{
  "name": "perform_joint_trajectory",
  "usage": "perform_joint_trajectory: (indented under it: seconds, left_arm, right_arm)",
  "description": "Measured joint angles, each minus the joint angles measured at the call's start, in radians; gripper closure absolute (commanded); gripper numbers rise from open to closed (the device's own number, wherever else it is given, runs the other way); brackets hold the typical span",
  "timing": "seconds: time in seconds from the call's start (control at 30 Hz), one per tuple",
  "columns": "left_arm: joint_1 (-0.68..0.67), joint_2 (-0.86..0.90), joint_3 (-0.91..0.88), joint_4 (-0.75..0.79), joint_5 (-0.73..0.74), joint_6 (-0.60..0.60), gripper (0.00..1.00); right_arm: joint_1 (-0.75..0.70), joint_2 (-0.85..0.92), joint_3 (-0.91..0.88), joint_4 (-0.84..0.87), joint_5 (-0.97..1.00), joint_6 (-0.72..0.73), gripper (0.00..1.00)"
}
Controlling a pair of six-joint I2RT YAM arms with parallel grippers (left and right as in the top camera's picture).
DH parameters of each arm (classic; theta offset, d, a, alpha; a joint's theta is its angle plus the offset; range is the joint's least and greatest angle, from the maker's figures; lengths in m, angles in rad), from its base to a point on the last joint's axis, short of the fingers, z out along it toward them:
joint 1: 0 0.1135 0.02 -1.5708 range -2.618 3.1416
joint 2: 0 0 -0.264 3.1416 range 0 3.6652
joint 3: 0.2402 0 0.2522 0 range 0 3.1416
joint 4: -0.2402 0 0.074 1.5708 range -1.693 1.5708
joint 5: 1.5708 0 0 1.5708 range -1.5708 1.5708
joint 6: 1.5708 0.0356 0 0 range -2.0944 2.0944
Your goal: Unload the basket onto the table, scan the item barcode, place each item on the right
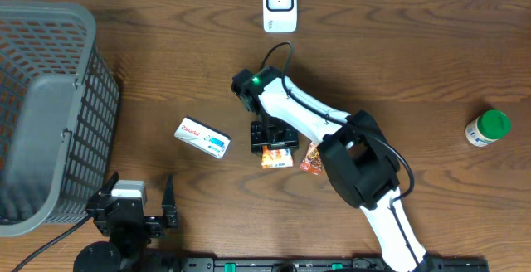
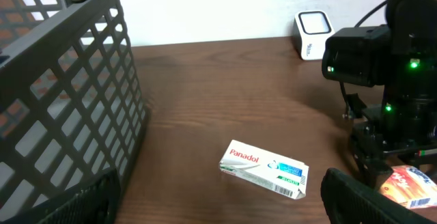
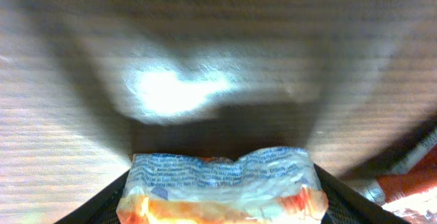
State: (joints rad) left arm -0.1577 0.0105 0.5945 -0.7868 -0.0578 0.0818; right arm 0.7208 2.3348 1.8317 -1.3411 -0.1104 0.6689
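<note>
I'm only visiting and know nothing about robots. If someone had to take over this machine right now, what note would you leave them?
Left gripper: open and empty, raised near the front of the table, beside the grey basket.
Right gripper: down over the orange packet, one finger on each side. I cannot tell whether it grips it yet.
Things: the packet lies flat mid-table. The white barcode scanner stands at the far edge.
Done: the right arm is placed on the packet.
Left: secure the grip, lift the packet and show its barcode to the scanner.
</note>
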Motion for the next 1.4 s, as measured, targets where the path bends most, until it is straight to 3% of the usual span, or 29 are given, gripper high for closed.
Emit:
perform_joint_trajectory:
  seconds: [0.33, 0.67, 1.2, 1.4]
  left_arm:
    - [0.000, 0.000, 0.000, 0.001, 0.000, 0.000, 0.07]
    - [0.000, 0.000, 0.000, 0.000, 0.000, 0.000, 0.07]
    - [0.000, 0.000, 0.000, 0.000, 0.000, 0.000, 0.07]
    - [0.000, 0.000, 0.000, 0.000, 0.000, 0.000, 0.07]
  right_arm:
    - [-0.043, 0.031, 0.217, -0.238, -0.171, -0.052, 0.32]
    - [-0.082, 0.031, 0.228, -0.341, -0.371, -0.124, 0.32]
    - [-0.112, 0.031, 0.228, -0.347, -0.414, -0.140, 0.33]
    - [-0.112, 0.031, 0.228, -0.278, -0.414, -0.140, 0.34]
